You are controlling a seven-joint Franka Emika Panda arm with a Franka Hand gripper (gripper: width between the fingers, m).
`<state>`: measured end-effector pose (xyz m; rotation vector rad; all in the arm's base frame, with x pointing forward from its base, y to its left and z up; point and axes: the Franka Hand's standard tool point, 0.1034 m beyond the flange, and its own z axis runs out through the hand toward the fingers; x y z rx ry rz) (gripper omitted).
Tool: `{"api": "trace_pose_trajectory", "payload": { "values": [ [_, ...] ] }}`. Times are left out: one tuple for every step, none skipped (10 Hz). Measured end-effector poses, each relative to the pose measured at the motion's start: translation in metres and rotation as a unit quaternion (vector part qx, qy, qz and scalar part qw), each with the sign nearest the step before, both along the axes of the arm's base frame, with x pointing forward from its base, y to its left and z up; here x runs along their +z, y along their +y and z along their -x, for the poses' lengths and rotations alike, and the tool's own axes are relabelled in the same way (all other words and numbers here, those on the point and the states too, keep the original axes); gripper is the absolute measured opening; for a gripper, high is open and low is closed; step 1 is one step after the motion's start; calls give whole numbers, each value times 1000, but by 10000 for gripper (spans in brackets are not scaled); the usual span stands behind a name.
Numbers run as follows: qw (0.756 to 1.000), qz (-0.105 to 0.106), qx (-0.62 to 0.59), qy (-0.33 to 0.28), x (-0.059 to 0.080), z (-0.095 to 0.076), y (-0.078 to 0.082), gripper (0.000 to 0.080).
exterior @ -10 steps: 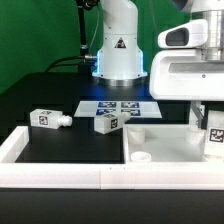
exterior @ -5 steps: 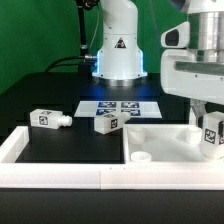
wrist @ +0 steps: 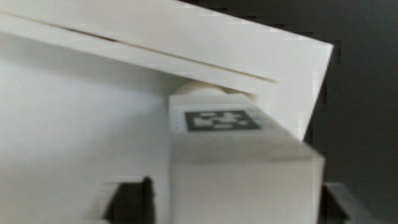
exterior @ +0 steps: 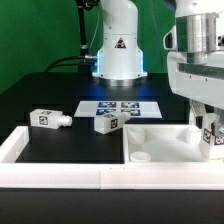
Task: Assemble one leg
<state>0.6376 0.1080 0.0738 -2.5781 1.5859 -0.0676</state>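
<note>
We count three legs in the exterior view. One leg (exterior: 211, 136) stands upright at the exterior view's far right, between the gripper's fingers, on the right end of the large white panel (exterior: 165, 146). The wrist view shows the same leg (wrist: 231, 160) close up, its square tag facing the camera and its top end touching or almost touching the panel's raised rim (wrist: 160, 55); we cannot tell which. The dark fingers (wrist: 128, 203) stand on either side of the leg's body, just opening.

Two more legs lie loose on the black table (exterior: 50, 95). The left leg (exterior: 47, 118) rests near the exterior view's left, its round peg pointing right. The middle leg (exterior: 107, 123) lies just beyond the panel's far left corner, near the marker board (exterior: 118, 106), which lies flat in front of the robot's base (exterior: 120, 50) and carries four tags by our count.

We see one panel, set inside the near right corner of the white frame (exterior: 60, 172) that borders the table. On the panel we make out three round raised sockets, one near its left front (exterior: 140, 157), one at its far left and one at its far right.
</note>
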Motion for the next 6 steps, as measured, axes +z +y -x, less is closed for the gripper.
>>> {"api": "trace_pose_trajectory", "payload": {
  "values": [
    [994, 14, 111, 8, 0, 3, 7, 473],
    [990, 12, 144, 6, 1, 5, 11, 606],
    [989, 17, 147, -11, 1, 8, 6, 642],
    [981, 24, 190, -13, 0, 10, 4, 648],
    [973, 28, 227, -15, -1, 10, 4, 648],
    [964, 31, 263, -17, -1, 10, 4, 648]
  ]
}}
